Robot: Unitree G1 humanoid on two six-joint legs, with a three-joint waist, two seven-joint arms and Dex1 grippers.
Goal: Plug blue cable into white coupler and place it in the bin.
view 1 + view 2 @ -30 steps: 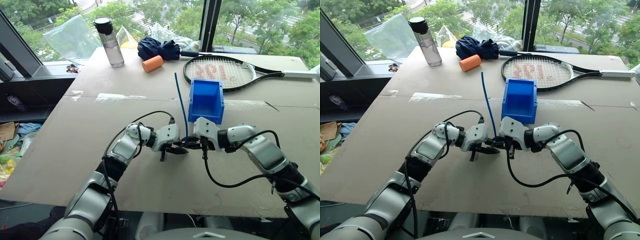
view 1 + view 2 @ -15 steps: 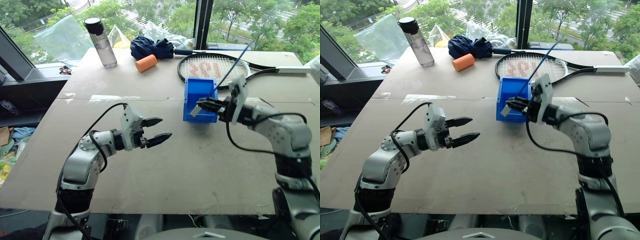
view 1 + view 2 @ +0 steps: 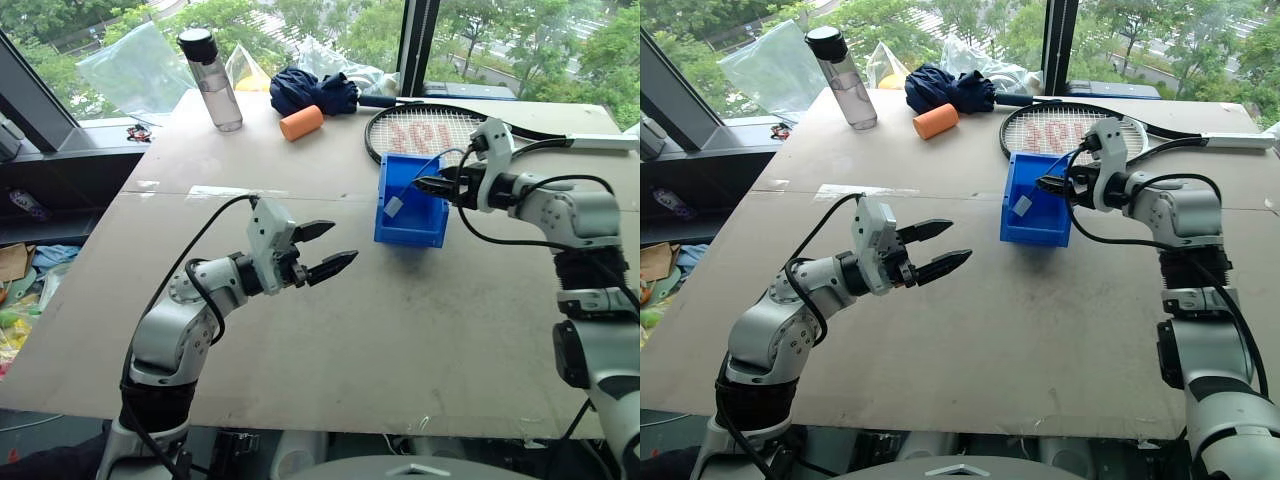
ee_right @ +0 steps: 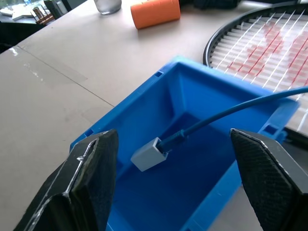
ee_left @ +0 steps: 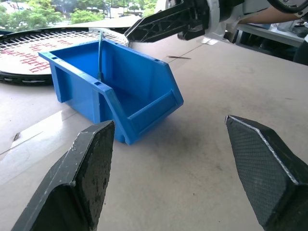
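both sets of jaws are seen spread apart, nothing clamped between them. the cardboard-covered table is taken first, as the largest thing; at its far side a racket is laid, with a water bottle and an orange cylinder well apart from it. just in front of the racket head the bin is set, its cut-away front turned toward the left gripper, which is held near but clear of it. the right gripper is poised over the bin's rim. the blue cable is seen arching from the far rim down into the bin, its end seated in the white coupler; whether the coupler is resting on the bin floor cannot be told.

the placing step is judged to be at its release. next, the right arm should be drawn back without the cable's loose end being snagged.
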